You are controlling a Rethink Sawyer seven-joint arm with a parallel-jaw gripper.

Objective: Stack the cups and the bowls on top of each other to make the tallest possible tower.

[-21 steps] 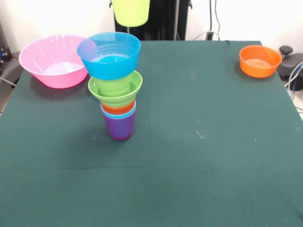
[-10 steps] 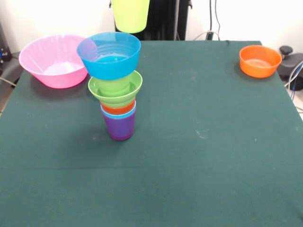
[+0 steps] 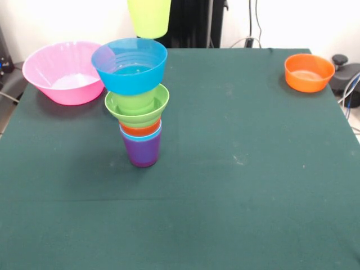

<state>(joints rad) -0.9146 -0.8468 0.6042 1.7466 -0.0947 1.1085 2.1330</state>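
Fingers: out of sight above; grip state unreadable
Yellow-green cup [image 3: 149, 18]: upright, hanging above blue bowl [image 3: 130, 66], slightly right of centre

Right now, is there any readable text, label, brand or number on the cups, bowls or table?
None: no print shows on the yellow-green cup, the tower, the pink bowl, the orange bowl or the green table.

a black upright column of the robot [image 3: 191, 22], little else visible.
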